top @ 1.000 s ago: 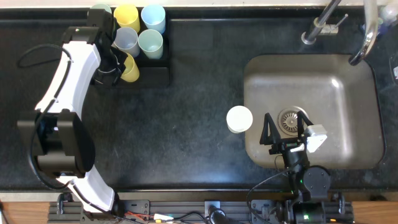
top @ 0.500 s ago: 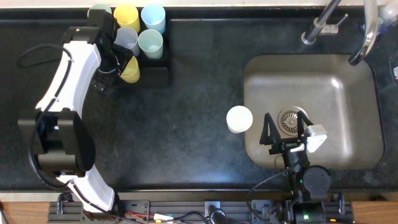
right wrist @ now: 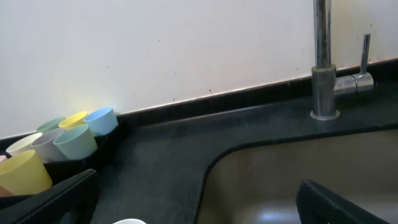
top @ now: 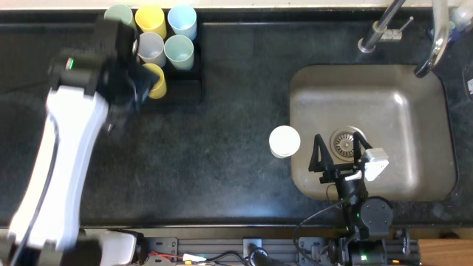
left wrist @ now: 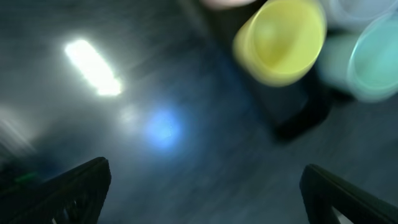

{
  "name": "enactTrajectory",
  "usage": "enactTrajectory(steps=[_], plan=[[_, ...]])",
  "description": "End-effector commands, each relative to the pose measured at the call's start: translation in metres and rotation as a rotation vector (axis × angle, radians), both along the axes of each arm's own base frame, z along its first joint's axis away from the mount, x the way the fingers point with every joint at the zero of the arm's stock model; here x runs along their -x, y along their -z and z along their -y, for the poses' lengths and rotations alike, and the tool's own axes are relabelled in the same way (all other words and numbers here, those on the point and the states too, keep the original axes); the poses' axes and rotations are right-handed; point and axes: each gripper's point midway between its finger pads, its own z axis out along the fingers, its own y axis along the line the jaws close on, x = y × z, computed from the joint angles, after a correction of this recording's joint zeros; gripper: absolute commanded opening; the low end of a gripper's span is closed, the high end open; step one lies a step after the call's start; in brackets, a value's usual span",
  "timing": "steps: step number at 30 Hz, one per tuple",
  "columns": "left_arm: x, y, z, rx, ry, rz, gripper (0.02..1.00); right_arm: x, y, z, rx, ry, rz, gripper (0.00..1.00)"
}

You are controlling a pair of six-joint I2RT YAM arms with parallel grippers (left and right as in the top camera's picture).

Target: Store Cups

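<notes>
My left gripper is wide and empty, near the yellow cup seated in the rack, upper left. I'd rise straight so I don't clip it. White cup waits mid-frame by the sink.

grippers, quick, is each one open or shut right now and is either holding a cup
Left gripper: open, holding nothing.
Right gripper: open, holding nothing.
</notes>
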Motion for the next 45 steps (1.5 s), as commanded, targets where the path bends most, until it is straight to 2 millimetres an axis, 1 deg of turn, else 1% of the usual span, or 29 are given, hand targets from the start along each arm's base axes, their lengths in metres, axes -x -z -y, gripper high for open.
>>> enactTrajectory(steps=[1, 2, 3, 4, 5, 6, 7, 8, 10, 11, 12, 13, 14, 16, 20, 24, 28, 30, 32, 35, 45], plan=[[0.060, 0.013, -0.019, -0.230, 0.085, -0.045, 0.998, -0.001, 0.003, 0.001, -0.004, 0.004, -0.001, 0.996], [0.066, 0.022, -0.022, -0.253, 0.094, -0.046, 0.998, -0.001, 0.003, 0.001, -0.004, 0.004, -0.001, 0.998], [0.071, 0.038, -0.028, -0.280, 0.092, -0.025, 0.998, -0.001, 0.003, 0.001, -0.004, 0.004, -0.001, 0.996], [0.071, 0.051, -0.030, -0.281, 0.091, 0.009, 0.998, -0.001, 0.003, 0.001, -0.004, 0.004, -0.001, 0.998], [0.065, 0.065, -0.029, -0.275, 0.146, 0.073, 0.998, -0.001, 0.003, 0.001, -0.004, 0.004, -0.001, 1.000], [0.054, 0.073, -0.023, -0.264, 0.244, 0.149, 0.998, -0.001, 0.003, 0.001, -0.004, 0.004, -0.001, 0.996], [0.040, 0.076, -0.013, -0.256, 0.371, 0.242, 0.998, -0.001, 0.003, 0.001, -0.004, 0.004, -0.001, 0.998], [0.012, 0.066, 0.003, -0.281, 0.598, 0.483, 0.996, -0.001, 0.003, 0.001, -0.004, 0.004, -0.001, 0.998], [-0.005, 0.046, 0.015, -0.341, 0.761, 0.729, 0.996, -0.001, 0.003, 0.001, -0.004, 0.004, -0.001, 0.998], [-0.007, 0.035, 0.020, -0.389, 0.842, 0.838, 0.998, -0.001, 0.003, 0.001, -0.004, 0.004, -0.001, 0.998], [-0.004, 0.027, 0.024, -0.446, 0.914, 0.933, 0.998, -0.001, 0.003, 0.001, -0.004, 0.004, -0.001, 0.996], [0.000, 0.024, 0.025, -0.488, 0.954, 0.982, 0.998, -0.001, 0.003, 0.001, -0.004, 0.004, -0.001, 0.998], [0.011, 0.028, 0.021, -0.568, 0.988, 1.027, 0.998, -0.001, 0.003, 0.001, -0.004, 0.004, -0.001, 0.998], [0.021, 0.038, 0.013, -0.608, 0.978, 1.033, 0.998, -0.001, 0.003, 0.001, -0.004, 0.004, -0.001, 0.998], [0.032, 0.060, -0.005, -0.655, 0.912, 1.036, 0.998, -0.001, 0.003, 0.001, -0.004, 0.004, -0.001, 0.998], [0.039, 0.075, -0.014, -0.699, 0.863, 1.043, 0.998, -0.001, 0.003, 0.001, -0.004, 0.004, -0.001, 0.996], [0.044, 0.085, -0.019, -0.703, 0.831, 1.035, 0.998, -0.001, 0.003, 0.001, -0.004, 0.004, -0.001, 0.998], [0.045, 0.081, -0.026, -0.696, 0.760, 1.043, 0.998, -0.001, 0.003, 0.001, -0.004, 0.004, -0.001, 0.998], [0.046, 0.076, -0.029, -0.703, 0.726, 1.063, 0.996, -0.001, 0.003, 0.001, -0.004, 0.004, -0.001, 0.998], [0.047, 0.070, -0.028, -0.712, 0.722, 1.088, 0.998, -0.001, 0.003, 0.001, -0.004, 0.004, -0.001, 0.998], [0.047, 0.071, -0.024, -0.697, 0.743, 1.094, 0.998, -0.001, 0.003, 0.001, -0.004, 0.004, -0.001, 0.998]])
